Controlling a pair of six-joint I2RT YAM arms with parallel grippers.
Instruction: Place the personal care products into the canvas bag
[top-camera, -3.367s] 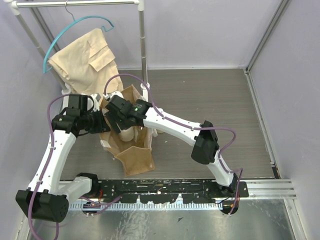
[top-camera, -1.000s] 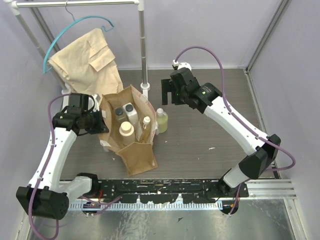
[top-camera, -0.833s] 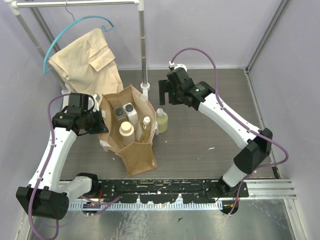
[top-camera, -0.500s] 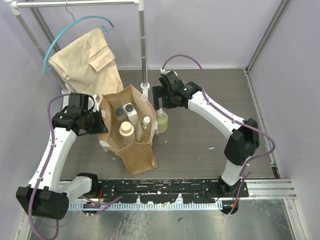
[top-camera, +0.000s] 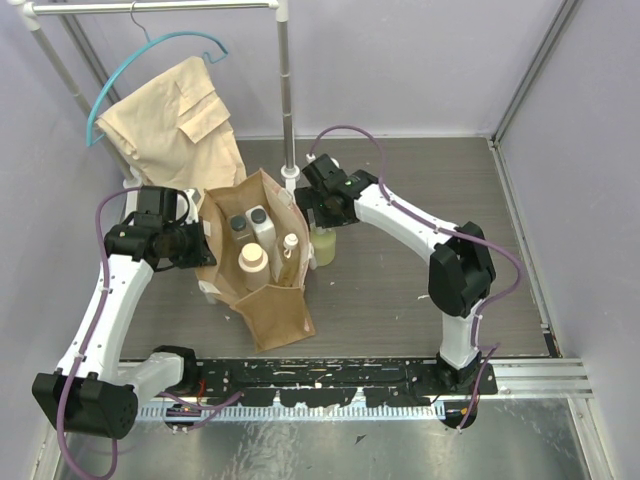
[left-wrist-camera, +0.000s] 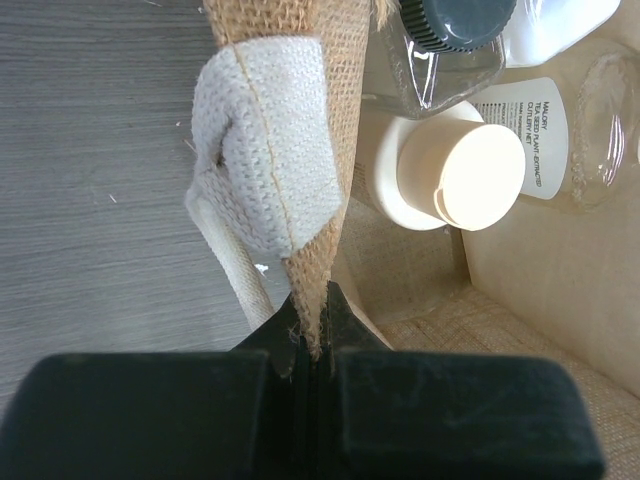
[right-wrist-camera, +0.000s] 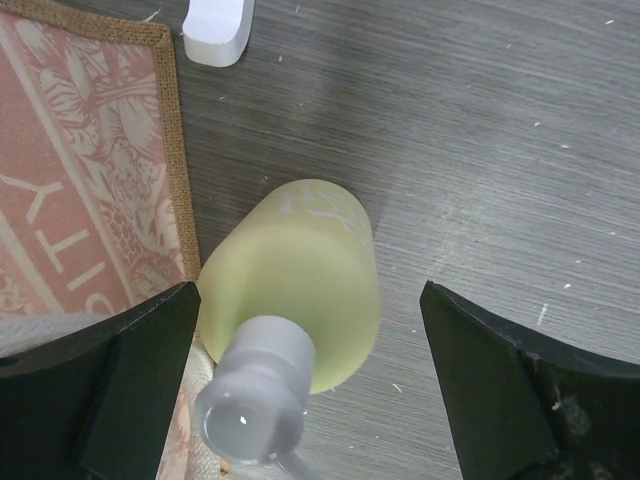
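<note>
Where your left gripper meets the canvas bag, its fingers are pressed fully together on the rim of the bag's left wall, just below a pale strap patch — a tight pinch on fabric and nothing else. The bag stands upright and open at left centre of the top view.

Four products sit inside it. The white bottle and the clear bottle are toward the far side, and the squat cream bottle and the amber bottle are nearer. The fifth, the yellow-green bottle, stands upright on the table outside the bag, close against its right wall.

Your right gripper hangs over that bottle with its fingers spread wide, one on each side. The right finger is well clear of it. Whether the left finger touches the bottle cannot be told.

Surface: a grey wood-grain table with faint pale specks, and a perforated black mounting plate across the lower edge of the top view.

Room: plain lilac walls on three sides. A white garment rail in the upper left carries a beige garment on a teal hanger. One white rail foot rests on the table at the top of the right wrist view, just beyond the bag's hem.
</note>
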